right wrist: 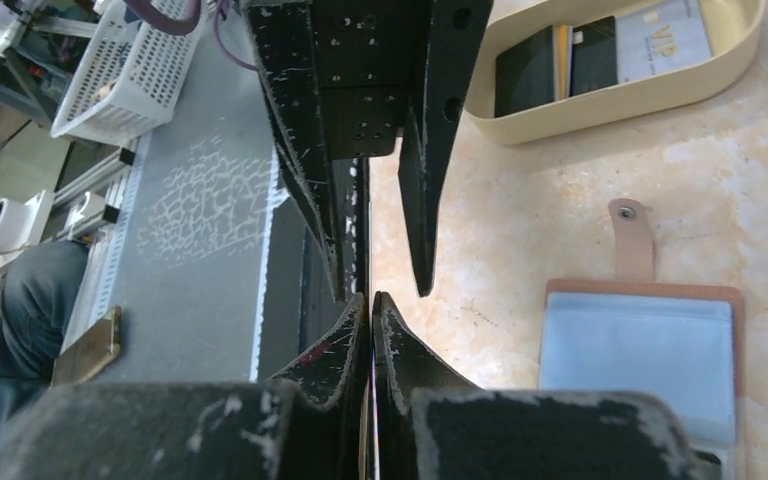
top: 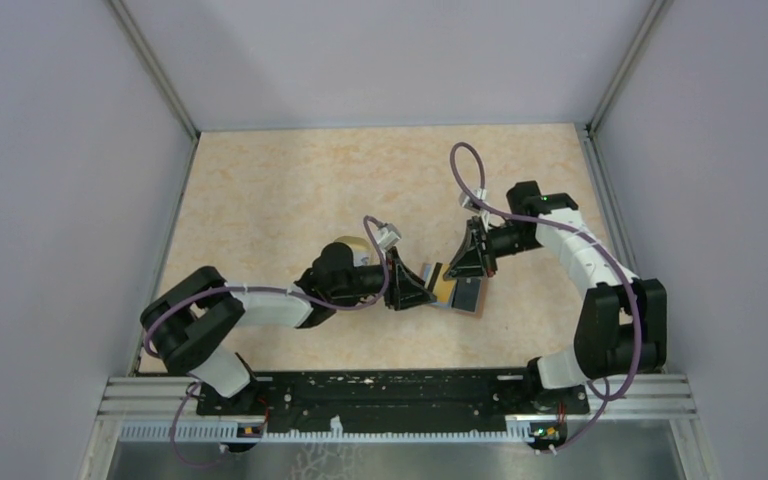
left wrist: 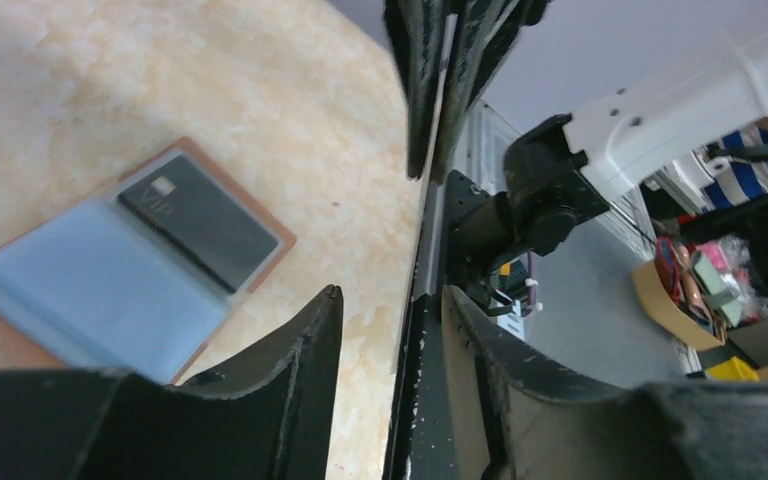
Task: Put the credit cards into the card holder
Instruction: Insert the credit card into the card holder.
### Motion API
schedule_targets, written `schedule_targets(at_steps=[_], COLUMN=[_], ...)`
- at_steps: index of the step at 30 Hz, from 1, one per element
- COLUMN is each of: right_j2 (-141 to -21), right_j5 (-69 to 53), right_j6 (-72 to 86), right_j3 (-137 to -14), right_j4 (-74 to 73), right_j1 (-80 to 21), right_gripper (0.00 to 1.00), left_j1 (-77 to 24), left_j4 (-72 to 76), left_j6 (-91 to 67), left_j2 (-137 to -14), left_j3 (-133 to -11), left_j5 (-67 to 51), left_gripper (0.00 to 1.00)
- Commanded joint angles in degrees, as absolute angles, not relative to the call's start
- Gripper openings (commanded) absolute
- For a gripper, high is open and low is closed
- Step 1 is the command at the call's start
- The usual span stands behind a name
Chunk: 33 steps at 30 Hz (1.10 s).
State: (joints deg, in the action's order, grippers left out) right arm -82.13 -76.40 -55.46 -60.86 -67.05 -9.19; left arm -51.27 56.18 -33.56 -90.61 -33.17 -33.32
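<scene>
two grippers hang beside the open card holder (top: 457,293) mid-table: left gripper (left wrist: 388,292) parted, right gripper (right wrist: 371,297) pressed together. one black card (left wrist: 200,222) sits in its pocket; other cards (right wrist: 535,70) lie in the dish (right wrist: 600,105).

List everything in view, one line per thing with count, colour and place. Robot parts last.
card holder: one, reddish-brown with light blue inside, lying open on the table near both grippers
card in the holder: one, black, in one half of the open holder
dish: one, cream, oval, on the table apart from the holder
cards in the dish: at least three, two black and one white, with a yellowish stripe showing
table: one, tan marbled, under everything
left gripper: one, black, open, beside the holder
right gripper: one, black, shut, facing the left gripper
</scene>
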Motion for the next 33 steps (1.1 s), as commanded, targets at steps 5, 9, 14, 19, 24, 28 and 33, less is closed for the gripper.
schedule_targets(at_steps=[5, 9, 14, 19, 24, 28, 33], right_j2=[-75.4, -71.0, -66.8, -69.0, -72.3, -71.8, -72.9], right_j5=[-65.2, -56.2, -51.2, -54.5, -56.1, -56.6, -56.6], right_j6=[-21.4, -12.1, -2.4, 2.6, 1.9, 1.9, 0.8], right_j3=[-53.7, -46.9, -39.5, -37.6, -38.8, -38.5, -38.3], right_j4=[-33.6, -21.7, -12.3, -10.3, -12.7, -12.8, -13.7], right_j1=[-1.6, -0.3, 1.2, 4.9, 6.2, 6.2, 6.2], right_gripper=[0.0, 0.0, 0.0, 0.0, 0.0, 0.0, 0.0], left_j1=[-51.2, -51.2, -51.2, -51.2, -51.2, -52.0, -53.5], left_j4=[45.3, 36.6, 31.5, 26.3, 21.9, 18.5, 13.8], left_j6=[-33.9, -33.8, -30.8, -27.9, -28.7, -31.4, -35.1], left_j2=[-86.3, -89.8, -96.0, -100.6, -104.6, -107.9, -111.3], left_j3=[-27.4, -32.2, -39.1, -45.1, -50.3, -52.8, -56.0], left_j5=[-10.1, -5.2, -4.1, -1.9, -0.5, 2.6, 5.7], left_gripper=[0.55, 0.6, 0.65, 0.69, 0.7, 0.67, 0.63])
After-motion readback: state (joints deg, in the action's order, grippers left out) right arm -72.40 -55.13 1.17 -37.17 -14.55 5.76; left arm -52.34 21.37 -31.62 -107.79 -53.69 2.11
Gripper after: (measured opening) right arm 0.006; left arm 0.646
